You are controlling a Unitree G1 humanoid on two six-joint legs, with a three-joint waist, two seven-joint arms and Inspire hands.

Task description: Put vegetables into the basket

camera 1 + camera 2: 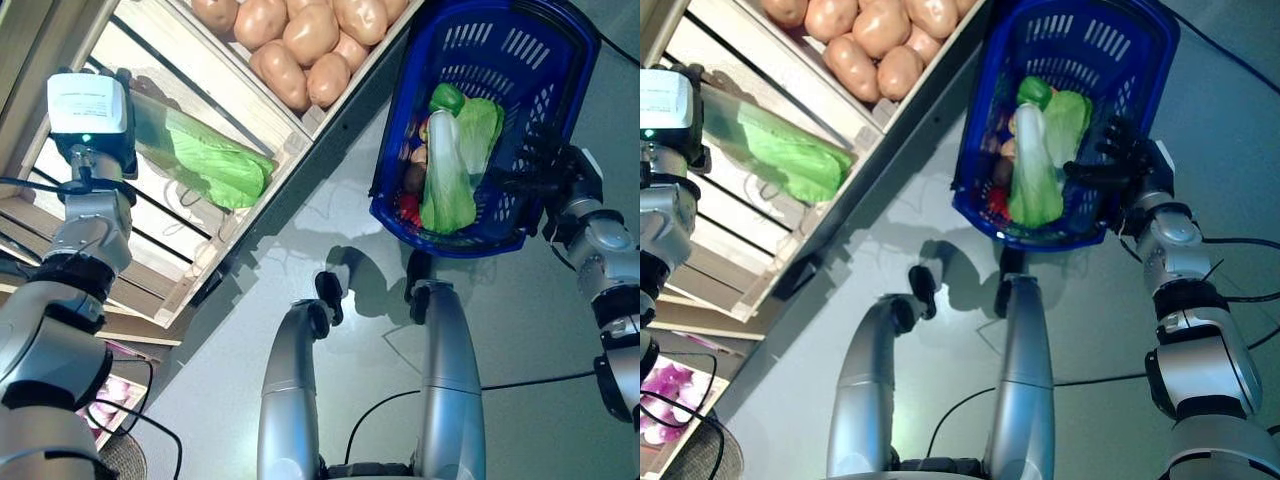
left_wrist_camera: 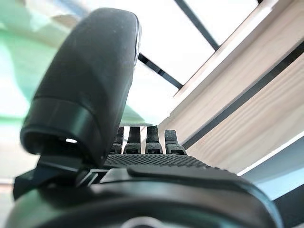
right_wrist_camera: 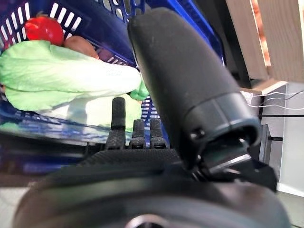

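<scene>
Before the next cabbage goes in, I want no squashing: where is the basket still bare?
The basket's far end, past the cabbage and green pepper, shows bare mesh. The near end is crowded: cabbage, potatoes, something red. The right robot hand is at its rim.

Straight fingers (image 2: 142, 142) beside wooden crate (image 2: 237, 118)

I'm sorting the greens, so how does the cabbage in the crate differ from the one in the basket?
The cabbage in the crate lies alone on wooden slats; the cabbage in the basket rests on other vegetables in the blue basket, which the right hand is beside. The crate one shows only green leaves; the basket one shows a white stalk. Both are leafy green.
</scene>
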